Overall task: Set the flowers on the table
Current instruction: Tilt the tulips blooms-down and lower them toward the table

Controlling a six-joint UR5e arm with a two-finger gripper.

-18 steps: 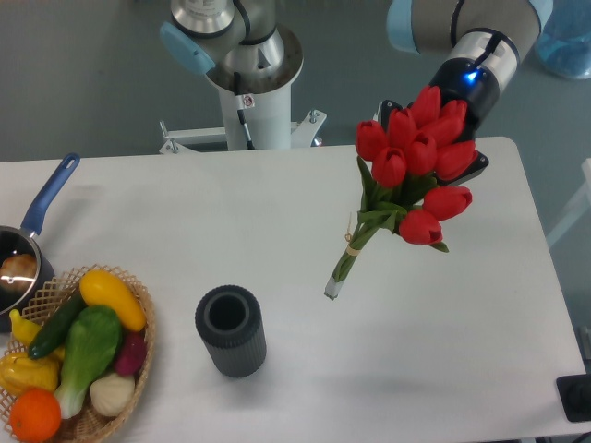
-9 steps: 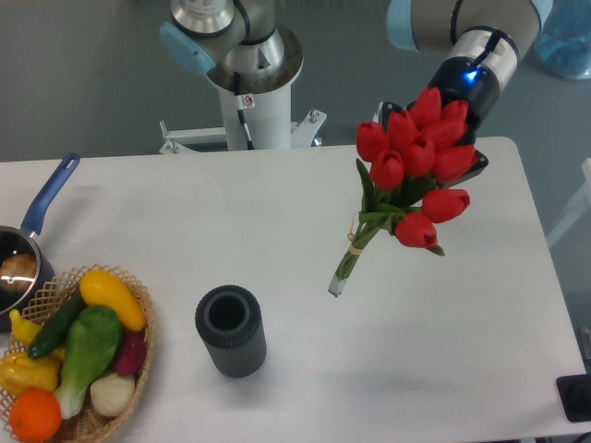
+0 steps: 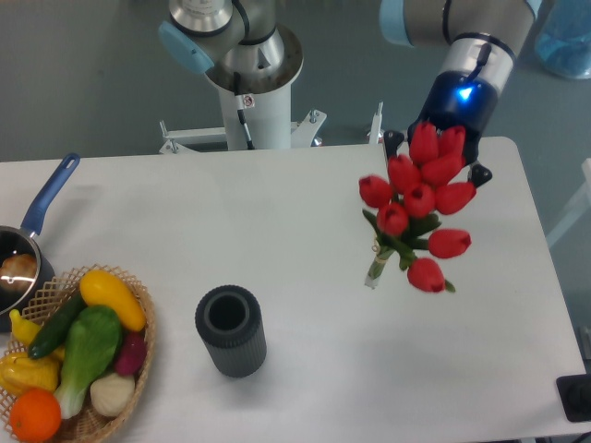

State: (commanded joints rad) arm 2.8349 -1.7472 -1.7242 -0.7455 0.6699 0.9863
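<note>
The flowers (image 3: pixel 420 198), a bunch of red tulips with green stems, hang above the right side of the white table (image 3: pixel 305 369). Their short stem end (image 3: pixel 376 270) points down and left, well above the tabletop. My gripper (image 3: pixel 436 152) reaches in from the top right behind the blooms. Its fingers are hidden by the tulips, and the bunch appears held by it, clear of the table.
A dark grey ribbed cylinder vase (image 3: pixel 230 330) stands upright left of centre near the front. A wicker basket (image 3: pixel 78 355) of colourful vegetables sits at the front left, with a blue-handled pot (image 3: pixel 23 254) behind it. The robot base (image 3: pixel 249 74) rises behind the far edge.
The bunch has swung to the right and turned more upright; its stem end moved right and the blooms now stack more vertically. The arm's wrist has rotated with it.
</note>
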